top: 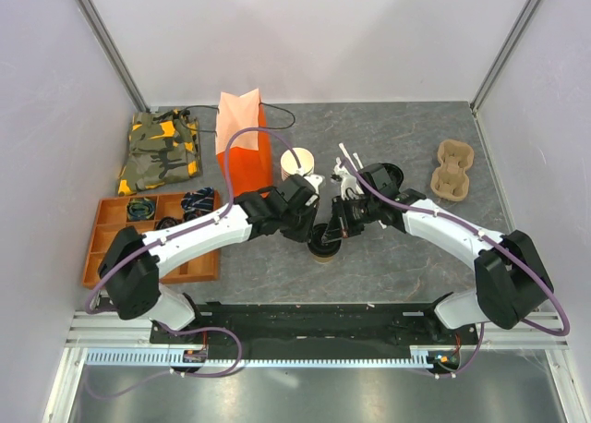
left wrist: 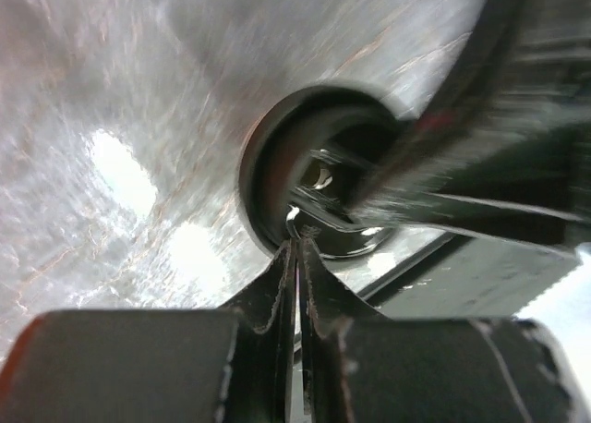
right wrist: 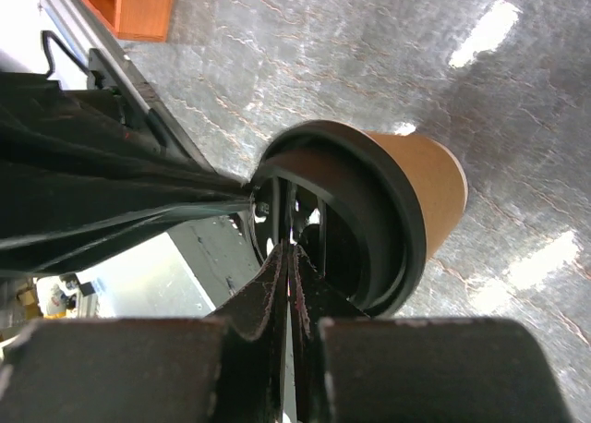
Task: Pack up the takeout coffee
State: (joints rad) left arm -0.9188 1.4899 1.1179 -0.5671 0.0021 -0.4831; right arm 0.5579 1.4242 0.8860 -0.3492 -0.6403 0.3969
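Currently the takeout coffee (top: 325, 249) stands upright mid-worktop (top: 388, 268), just ahead of the arm bases and well short of the orange bag (top: 242, 151), which stands at the back. Both arms converge on the cup from opposite sides.

On one side the left fingers (left wrist: 295, 252) are all but closed, with only a hairline slit between them. Their tips sit at the near rim of the black lid (left wrist: 268, 164). Opposite them the right fingers (right wrist: 288, 257) are pressed together, tips over the lid, inside its rim. The tan cup wall below is untouched.

Can't tell whether either pair pinches the lid or just bears on it. My read is that the closed tips act as pushers, seating the lid evenly from two sides before any lift. The bag is the likely destination.
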